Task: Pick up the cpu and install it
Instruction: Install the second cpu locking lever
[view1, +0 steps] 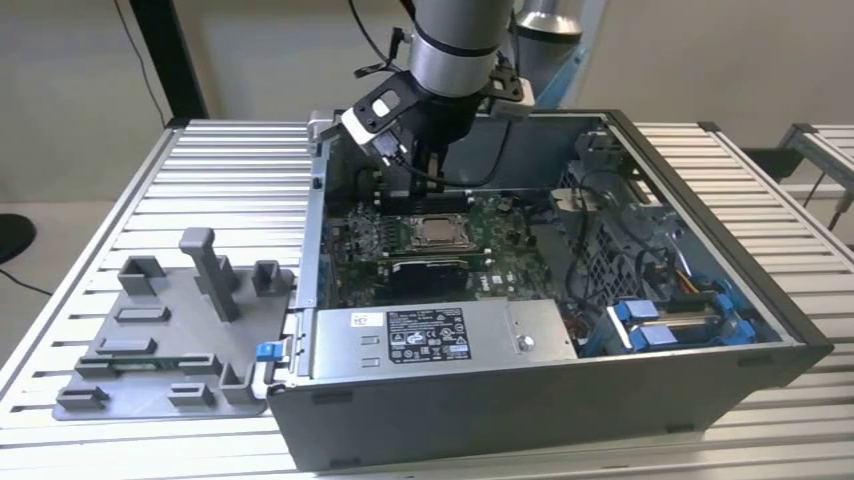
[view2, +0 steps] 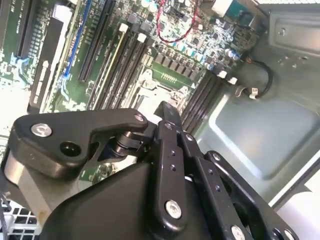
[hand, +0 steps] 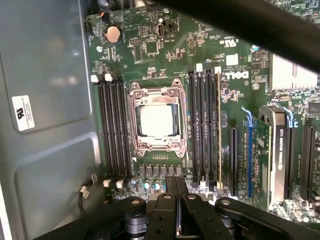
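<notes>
Pressed-together black fingers (hand: 176, 187) hover apart from the cpu (hand: 156, 122), which lies seated in its socket (hand: 134, 95).

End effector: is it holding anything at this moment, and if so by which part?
Nothing is held. In the first wrist view the end effector has its fingers together with nothing between them, while the cpu sits in the motherboard socket, apart from it.

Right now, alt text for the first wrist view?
The cpu sits in its metal socket frame on the green motherboard, memory slots either side. The black gripper is above the board, shut and holding nothing.
</notes>
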